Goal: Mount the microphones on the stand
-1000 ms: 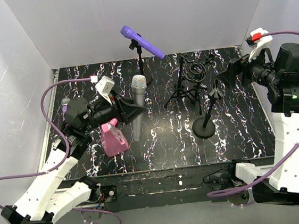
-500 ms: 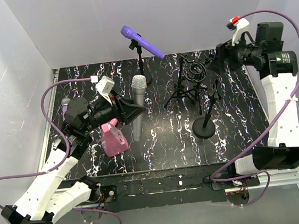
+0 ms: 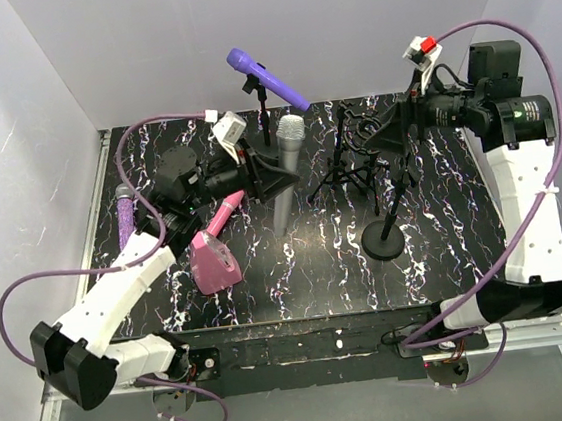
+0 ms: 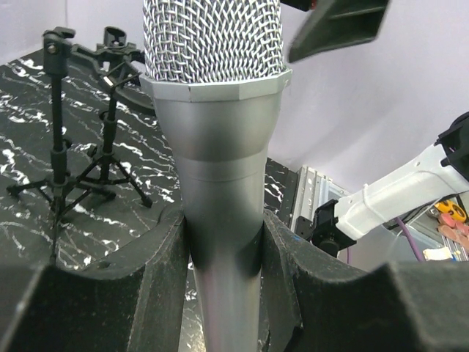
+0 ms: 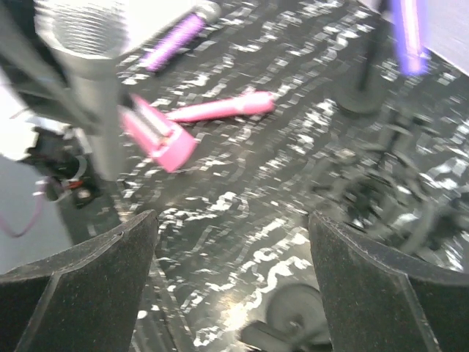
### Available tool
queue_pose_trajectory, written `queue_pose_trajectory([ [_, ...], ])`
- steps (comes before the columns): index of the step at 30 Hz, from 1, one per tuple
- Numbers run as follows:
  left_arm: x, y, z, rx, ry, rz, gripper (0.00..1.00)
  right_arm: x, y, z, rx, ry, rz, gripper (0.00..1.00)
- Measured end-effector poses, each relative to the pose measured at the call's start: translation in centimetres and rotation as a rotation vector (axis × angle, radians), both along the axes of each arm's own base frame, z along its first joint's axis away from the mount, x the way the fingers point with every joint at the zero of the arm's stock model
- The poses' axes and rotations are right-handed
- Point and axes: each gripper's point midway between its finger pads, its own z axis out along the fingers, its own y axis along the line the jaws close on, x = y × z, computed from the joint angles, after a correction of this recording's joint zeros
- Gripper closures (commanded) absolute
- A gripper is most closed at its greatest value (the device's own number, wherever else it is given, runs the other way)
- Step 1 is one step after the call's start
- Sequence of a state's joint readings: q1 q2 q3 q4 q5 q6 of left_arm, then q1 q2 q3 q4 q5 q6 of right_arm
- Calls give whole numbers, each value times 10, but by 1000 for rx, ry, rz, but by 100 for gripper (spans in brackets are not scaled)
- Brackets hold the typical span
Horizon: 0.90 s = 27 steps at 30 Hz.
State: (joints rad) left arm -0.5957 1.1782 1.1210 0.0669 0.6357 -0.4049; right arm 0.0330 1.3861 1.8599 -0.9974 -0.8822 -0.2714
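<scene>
Centre frame: left hand [image 3: 276, 179] clamps silver-grey microphone [image 3: 289, 134], head up; right hand [image 3: 393, 130] gapes wide. Best to seat the handle squarely in the stand [image 3: 382, 239] clip.

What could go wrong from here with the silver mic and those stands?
The silver-grey microphone is pinched on its smooth tapered body by the left gripper, so it might slide or tilt. The open right gripper hangs right by the tripod stand and the round-base stand; a nudge could topple either light stand.
</scene>
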Motion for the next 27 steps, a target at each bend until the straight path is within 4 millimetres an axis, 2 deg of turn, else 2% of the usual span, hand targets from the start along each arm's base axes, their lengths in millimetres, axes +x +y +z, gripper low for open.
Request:
queue_pose_trajectory([
  [5, -4, -19, 3, -28, -39, -61, 100, -43, 37, 26, 124, 8, 181, 10],
  [9, -16, -34, 12, -55, -83, -104, 100, -64, 52, 43, 209, 35, 252, 10],
  [14, -18, -57, 15, -67, -106, -128, 100, -64, 64, 51, 258, 76, 280, 9],
  [22, -17, -86, 2, -42, -97, -144, 100, -59, 84, 43, 253, 130, 295, 9],
  [25, -21, -92, 3, -39, -105, -156, 100, -58, 87, 41, 245, 130, 290, 14],
  [27, -22, -94, 5, -39, -112, -157, 100, -58, 89, 38, 236, 133, 287, 22],
])
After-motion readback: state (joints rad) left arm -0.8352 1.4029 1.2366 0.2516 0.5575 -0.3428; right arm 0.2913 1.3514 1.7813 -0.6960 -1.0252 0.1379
